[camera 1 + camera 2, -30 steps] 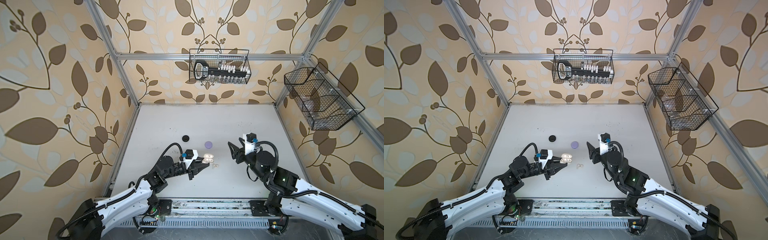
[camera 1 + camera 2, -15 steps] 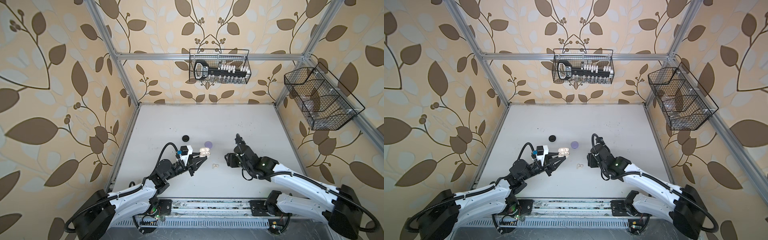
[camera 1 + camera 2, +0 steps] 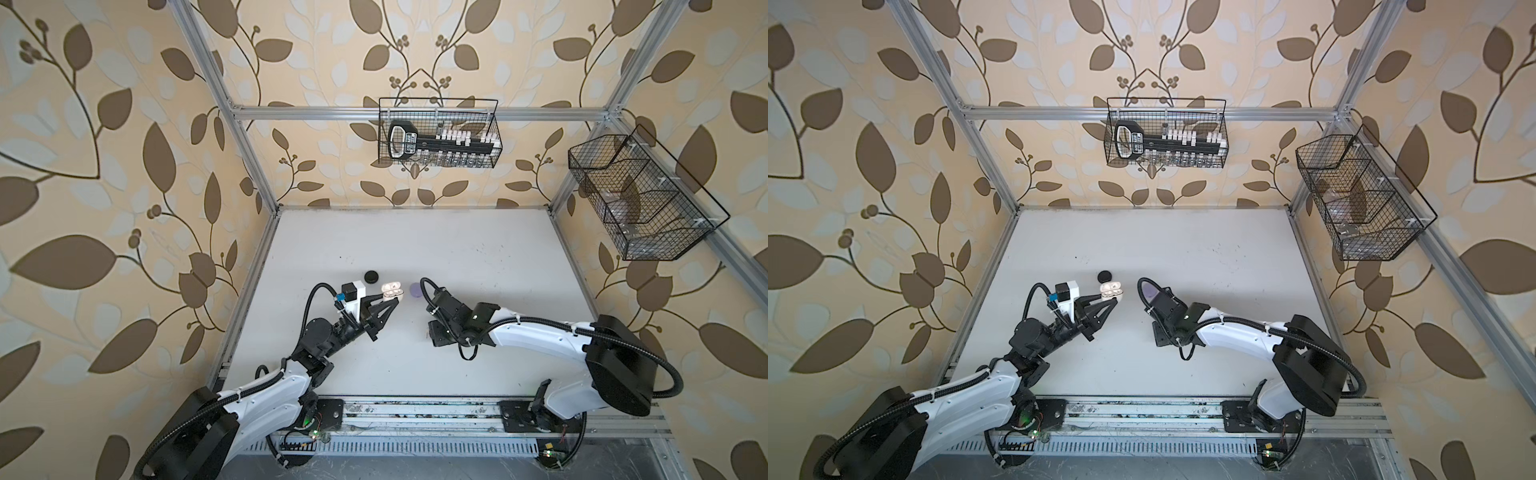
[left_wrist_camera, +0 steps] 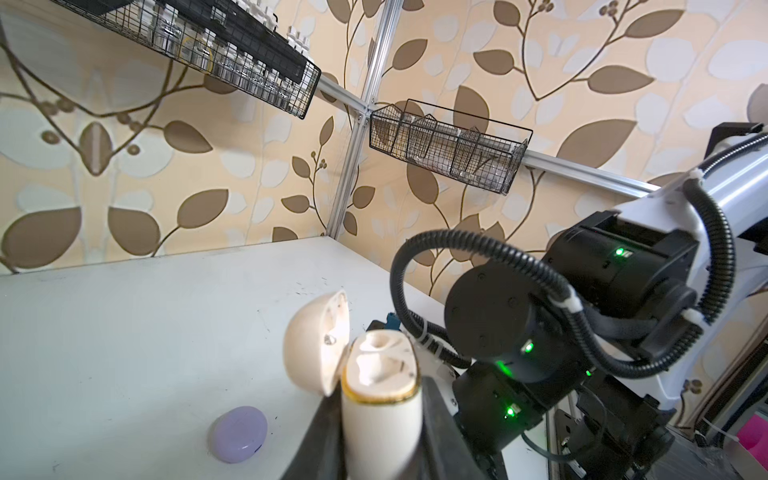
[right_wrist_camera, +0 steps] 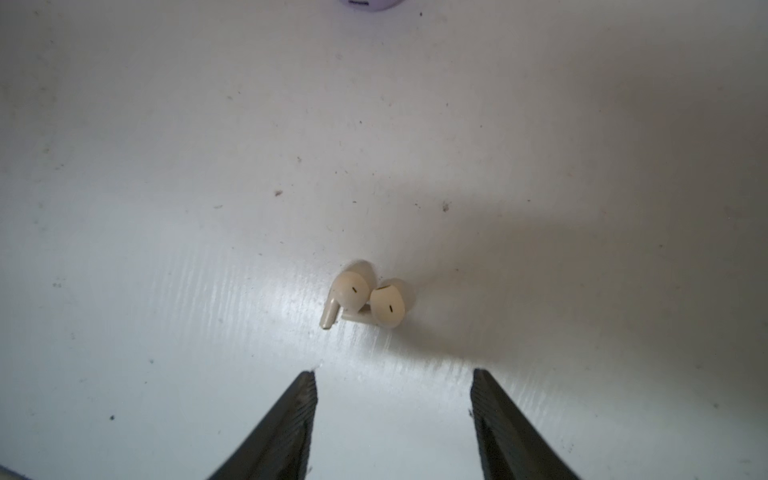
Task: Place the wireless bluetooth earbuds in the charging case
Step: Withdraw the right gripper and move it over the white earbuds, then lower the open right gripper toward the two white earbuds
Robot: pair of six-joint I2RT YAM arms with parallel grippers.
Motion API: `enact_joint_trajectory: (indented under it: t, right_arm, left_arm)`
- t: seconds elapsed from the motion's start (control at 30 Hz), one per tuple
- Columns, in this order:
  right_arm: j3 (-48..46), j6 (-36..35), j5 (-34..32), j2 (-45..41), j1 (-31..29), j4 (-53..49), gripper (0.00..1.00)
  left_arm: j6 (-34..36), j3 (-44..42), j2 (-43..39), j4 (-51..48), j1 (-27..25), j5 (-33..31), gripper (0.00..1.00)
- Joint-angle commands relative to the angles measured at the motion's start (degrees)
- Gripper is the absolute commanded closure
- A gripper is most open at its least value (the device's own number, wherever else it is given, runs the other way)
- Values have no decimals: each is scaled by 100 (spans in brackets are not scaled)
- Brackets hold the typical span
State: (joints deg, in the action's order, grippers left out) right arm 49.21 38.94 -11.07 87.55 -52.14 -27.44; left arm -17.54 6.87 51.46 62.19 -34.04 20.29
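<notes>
Jaws apart and empty, my right gripper faces the cream earbuds, a touching pair at its 12 o'clock on the table; my left gripper clamps the lid-open cream case, farther off

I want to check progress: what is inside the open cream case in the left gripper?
The cream case shows two empty sockets, no earbud; the socket bottoms are hidden.

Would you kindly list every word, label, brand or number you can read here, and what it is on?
No text is legible.
Black tool in the back basket: white label, too blurred to read.
Cream earbuds: one short black dash each, no lettering.
</notes>
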Motion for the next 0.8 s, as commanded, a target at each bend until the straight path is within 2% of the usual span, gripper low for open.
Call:
enact_joint_trajectory:
  t: [0.0,0.37,0.6,0.77]
  right_arm:
    - [281,-95,-409,348,-88,-226,39]
    - [879,-198,-949,1367,-291,-527,36]
    - [706,-89,-1177,1272,-408,-690,36]
    - [497,-75,-1104,1061,-430,-720,37]
  left_arm:
    - [152,-27,-271,1,29,-190,100]
    - [383,-169,-1477,-1026,29,-377,100]
    - [442,-212,-1810,-1323,24,-447,100]
    - [418,-205,-1806,-1315,29,-412,100]
